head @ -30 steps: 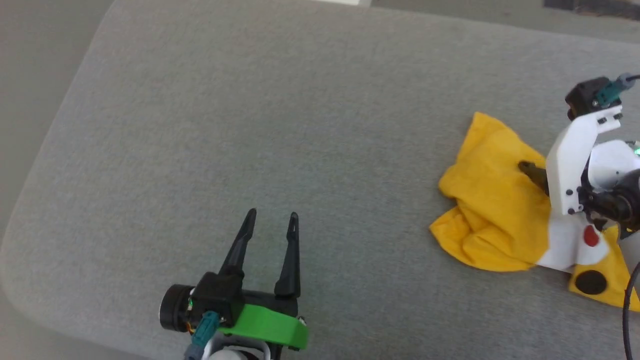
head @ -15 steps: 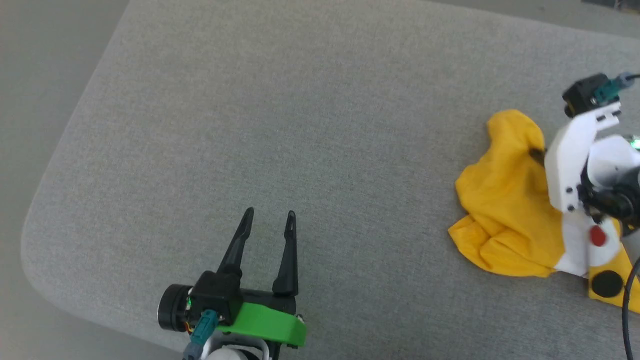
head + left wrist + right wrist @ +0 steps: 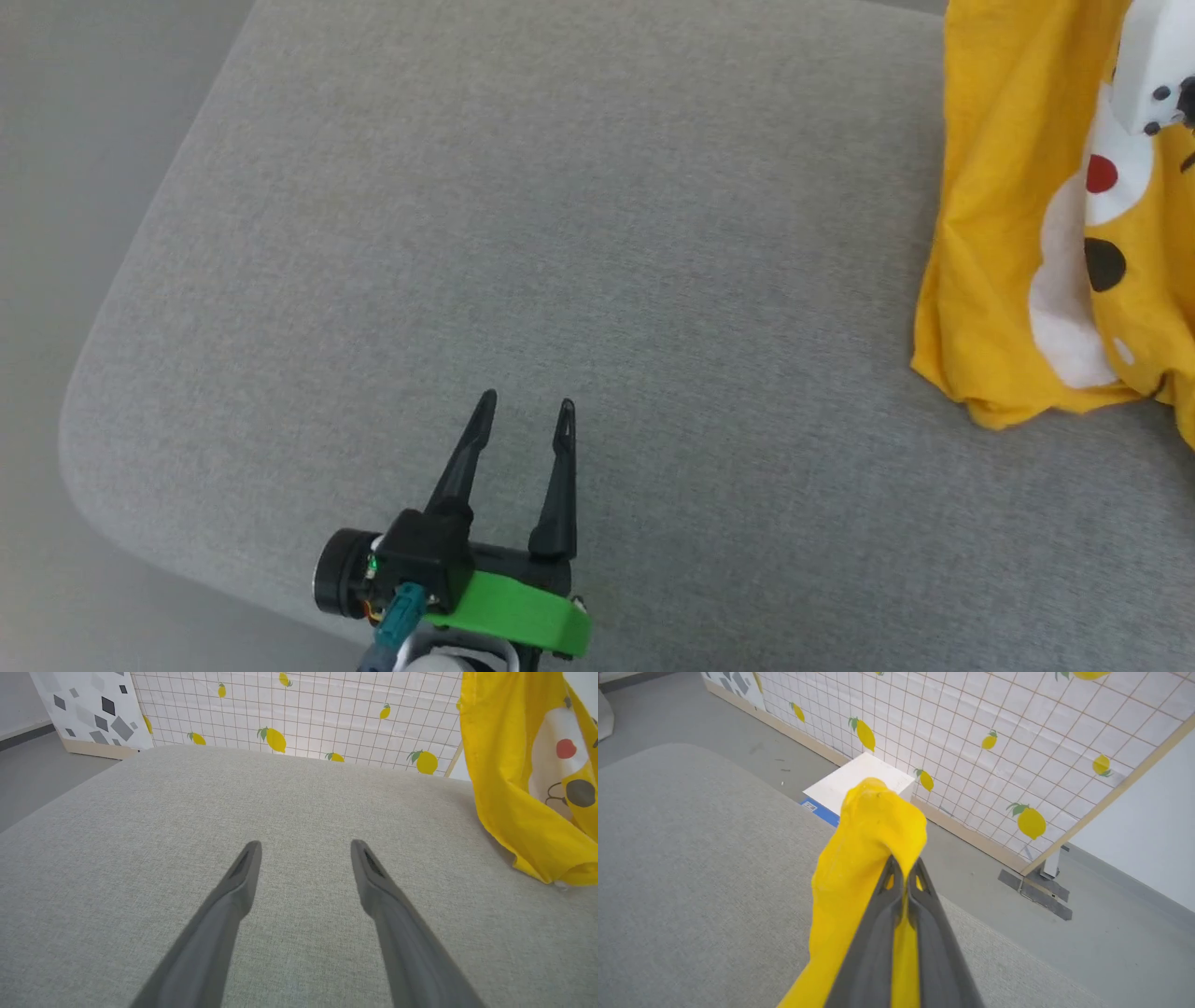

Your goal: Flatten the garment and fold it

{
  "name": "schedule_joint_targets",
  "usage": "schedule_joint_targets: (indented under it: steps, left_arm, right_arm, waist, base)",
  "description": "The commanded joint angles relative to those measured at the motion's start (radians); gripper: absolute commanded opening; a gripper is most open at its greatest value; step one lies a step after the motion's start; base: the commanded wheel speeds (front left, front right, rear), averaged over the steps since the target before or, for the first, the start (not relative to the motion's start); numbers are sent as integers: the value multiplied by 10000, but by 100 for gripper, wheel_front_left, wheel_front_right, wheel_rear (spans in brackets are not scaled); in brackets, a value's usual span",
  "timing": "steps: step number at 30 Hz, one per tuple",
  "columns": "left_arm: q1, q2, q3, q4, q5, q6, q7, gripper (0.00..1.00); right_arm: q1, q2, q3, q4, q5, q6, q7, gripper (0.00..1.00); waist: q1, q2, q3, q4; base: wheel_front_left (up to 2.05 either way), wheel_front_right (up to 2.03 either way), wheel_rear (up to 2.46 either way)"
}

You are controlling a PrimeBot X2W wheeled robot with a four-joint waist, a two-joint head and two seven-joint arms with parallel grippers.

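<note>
Lifted up off its heap, yellow shirt (image 3: 999, 233) hanging at the right, bottom touching the grey cushion (image 3: 560, 233), right claw (image 3: 903, 867) pinched on its top, left claw (image 3: 526, 403) spread apart, well away.

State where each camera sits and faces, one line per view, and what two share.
Head view: from the head, down onto the grey fabric cushion; open left claw at bottom.
Left wrist view: from that wrist, along its claw, across the cushion towards the lemon-print grid panel.
Right wrist view: from that wrist, along the right claw, shut on the bright yellow printed T-shirt.
Both wrist views share the panel.
</note>
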Motion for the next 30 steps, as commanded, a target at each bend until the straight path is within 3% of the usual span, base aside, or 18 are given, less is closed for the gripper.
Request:
schedule_joint_targets:
  steps: [1,8,9,10,21,25,30]
  left_arm:
    - [-106,-62,-30,13,28,-14,-47,100]
    - [-263,-72,-220,16,-58,64,-47,100]
    - [-302,-72,-244,32,-70,83,-47,100]
    - [-357,-73,-275,48,-81,107,-47,100]
    - [-526,-59,-26,183,57,185,-47,100]
    - [-359,110,199,209,124,156,-47,100]
    - [-95,370,418,166,132,141,-47,100]
  right_arm:
    - [-17,141,-5,298,-235,-13,-148,0]
    - [463,588,114,1644,-628,-13,-472,0]
    - [503,618,150,1767,-612,-13,-497,44]
    - [530,647,203,1910,-571,-13,-514,100]
    - [299,461,504,1678,726,-13,-1462,100]
    - [1074,278,130,736,1286,-13,-1930,100]
    - [3194,-1,-924,-1231,1560,-13,-2444,100]
  waist:
    - [-1,0,231,275]
    - [-1,0,490,495]
    - [-1,0,506,491]
    - [-1,0,520,467]
    - [-1,0,-113,-525]
    - [-1,0,-563,-1059]
    - [-1,0,-1045,-1699]
  base:
    - [0,0,0]
    - [0,0,0]
    - [0,0,0]
    - [0,0,0]
    - [0,0,0]
    - [0,0,0]
    - [0,0,0]
